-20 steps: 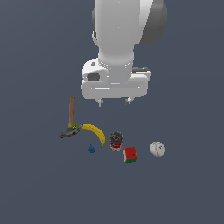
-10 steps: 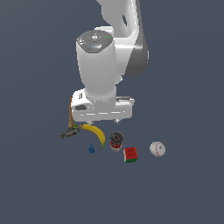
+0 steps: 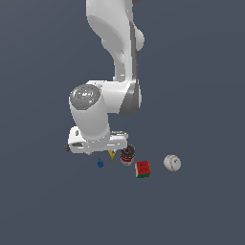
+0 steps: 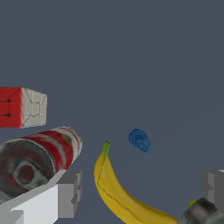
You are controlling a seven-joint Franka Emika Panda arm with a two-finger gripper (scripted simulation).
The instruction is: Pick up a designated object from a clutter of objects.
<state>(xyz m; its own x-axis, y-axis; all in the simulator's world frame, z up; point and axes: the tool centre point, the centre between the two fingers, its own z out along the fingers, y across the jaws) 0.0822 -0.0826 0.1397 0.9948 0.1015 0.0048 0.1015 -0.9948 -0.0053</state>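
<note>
Under the wrist camera, spread gripper [image 4: 141,192] fingers flank the banana [image 4: 120,197]; only outside shows the baseball [image 3: 172,162].

The surface [image 3: 201,206] is a plain dark grey-blue. On it lie a tiny blue piece [image 3: 100,163], a banana [image 4: 120,197] just beside it, a red-labelled can [image 3: 127,156], a red-and-green cube [image 3: 142,169] and a white baseball [image 3: 172,162], the ball set a little apart at the exterior view's right.
</note>
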